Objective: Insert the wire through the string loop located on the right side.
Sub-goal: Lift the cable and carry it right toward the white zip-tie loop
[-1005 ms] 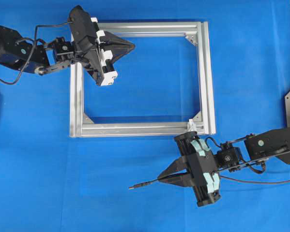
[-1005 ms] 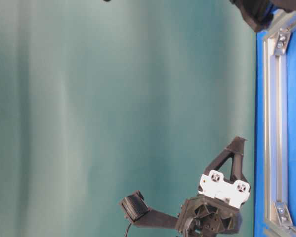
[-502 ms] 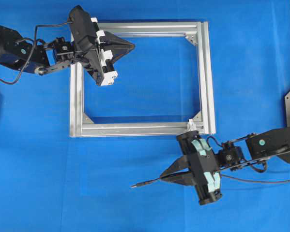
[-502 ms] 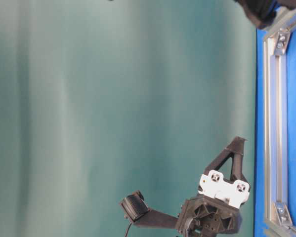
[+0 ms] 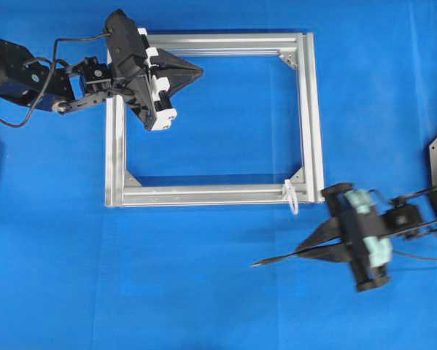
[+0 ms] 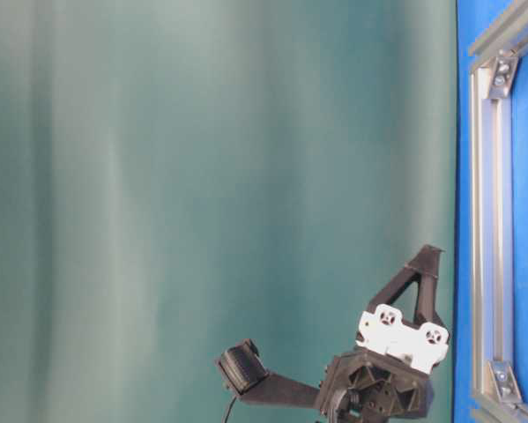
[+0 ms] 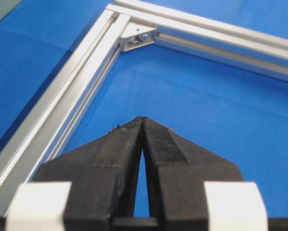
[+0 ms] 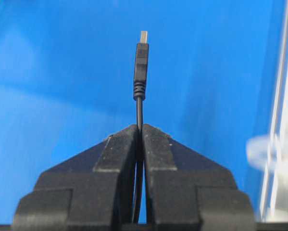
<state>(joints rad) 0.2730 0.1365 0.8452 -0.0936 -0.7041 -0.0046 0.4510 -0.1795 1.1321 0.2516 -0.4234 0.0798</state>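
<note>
Left gripper (image 5: 192, 71): fingers (image 7: 134, 144) clenched together on nothing, hovering over the upper left part of the aluminium frame (image 5: 203, 195); position matches that of a second ago, no change. Frame: silver, rectangular, lying flat on the blue surface (image 5: 225, 292), unmoved. Wire (image 5: 287, 257): thin black cable with a thicker plug tip, projecting to the left from the right gripper's fingers, tip hanging over bare blue surface below the frame's lower bar; in the right wrist view the plug stands straight out ahead of the fingers (image 8: 119, 149), which are pinched tight on the cable. String loop (image 5: 290, 195): small, white, tied on the lower bar near the lower right corner; a second ago it sat partly behind the right gripper in the overhead view, now it shows in full, and appears as a pale blur at the right edge of the right wrist view. Right gripper (image 5: 314, 244): has drawn back toward the right edge of the overhead view, carrying the wire with it, so the plug tip now lies below and slightly left of the loop rather than well left of it. Judgement: the pull-back looks like a re-alignment; threading is not yet begun, and the tip must turn toward the loop.
</note>
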